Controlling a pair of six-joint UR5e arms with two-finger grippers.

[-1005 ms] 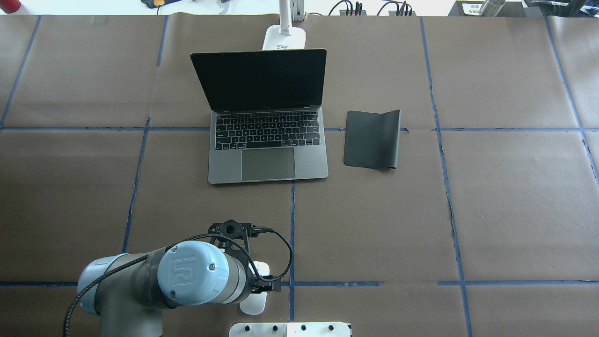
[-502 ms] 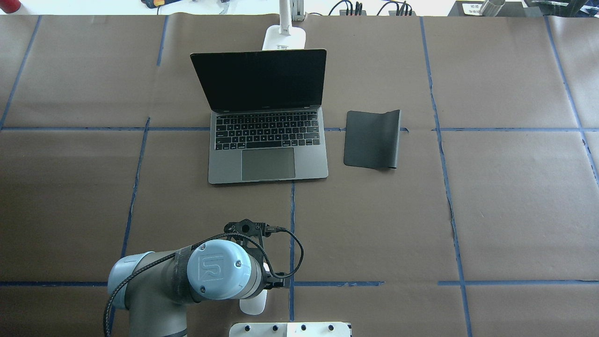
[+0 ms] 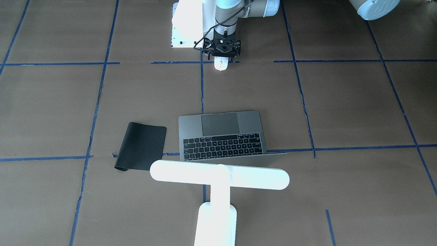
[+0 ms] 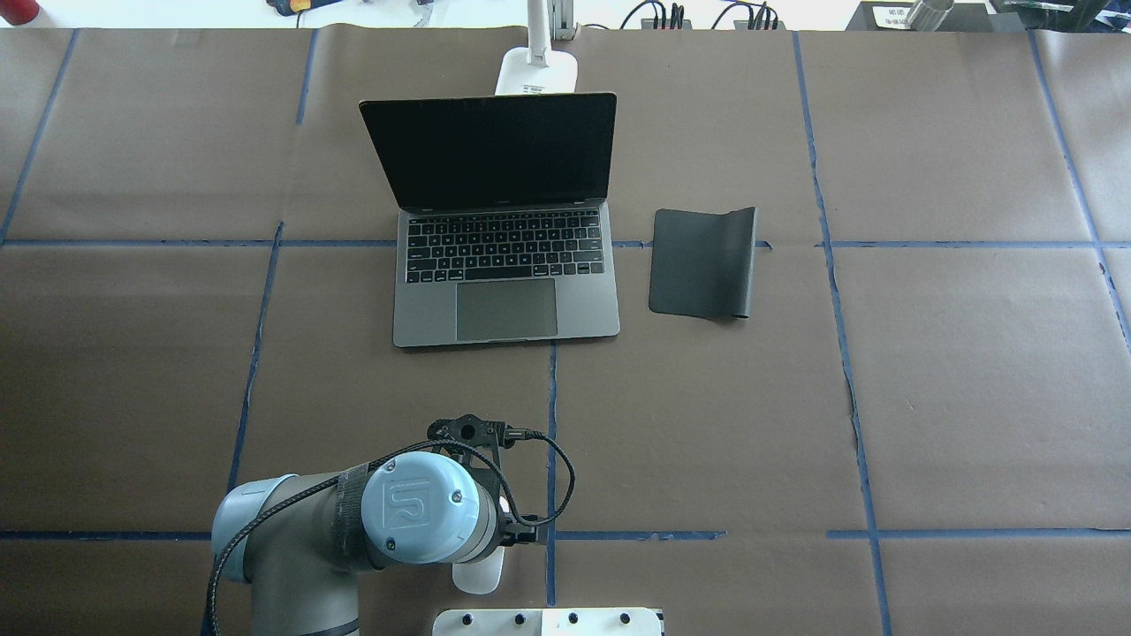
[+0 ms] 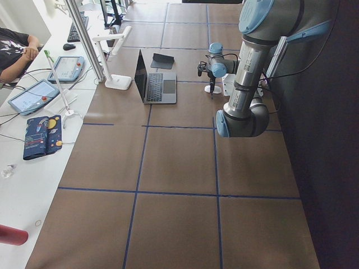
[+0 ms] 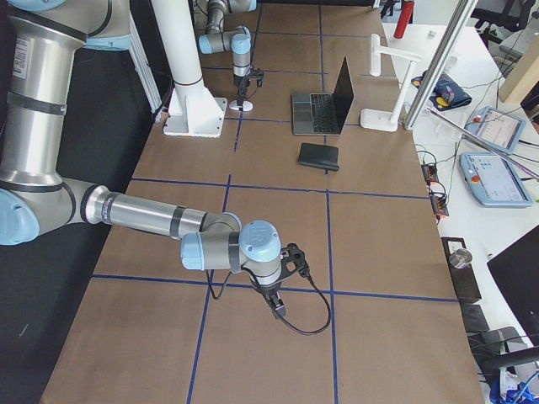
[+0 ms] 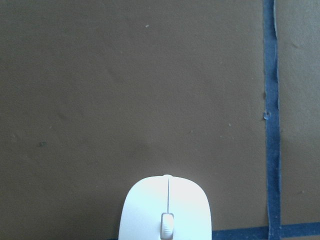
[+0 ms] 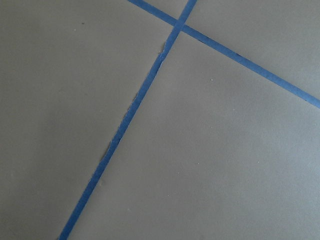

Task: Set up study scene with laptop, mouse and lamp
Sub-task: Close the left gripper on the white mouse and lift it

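Observation:
The white mouse (image 4: 477, 576) lies on the brown paper near the robot's base, also in the front view (image 3: 221, 64) and at the bottom of the left wrist view (image 7: 165, 212). My left gripper (image 3: 222, 56) hangs right over its rear part, jaws apart on either side, mostly hidden by the wrist. The open dark-grey laptop (image 4: 504, 291) stands mid-table, with the white T-shaped lamp (image 3: 218, 177) behind its screen. My right gripper (image 6: 278, 310) points down at bare paper far to the right; I cannot tell if it is open or shut.
A black flexible mat (image 4: 702, 262) lies right of the laptop, one edge curled up. The white bolted pedestal (image 4: 548, 621) stands just in front of the mouse. Blue tape lines (image 8: 135, 107) cross the paper. Tablets and cables lie on the side bench (image 6: 497, 135).
My left arm has shifted to the right and now covers more of the mouse. The mouse, laptop, lamp and mat have not moved.

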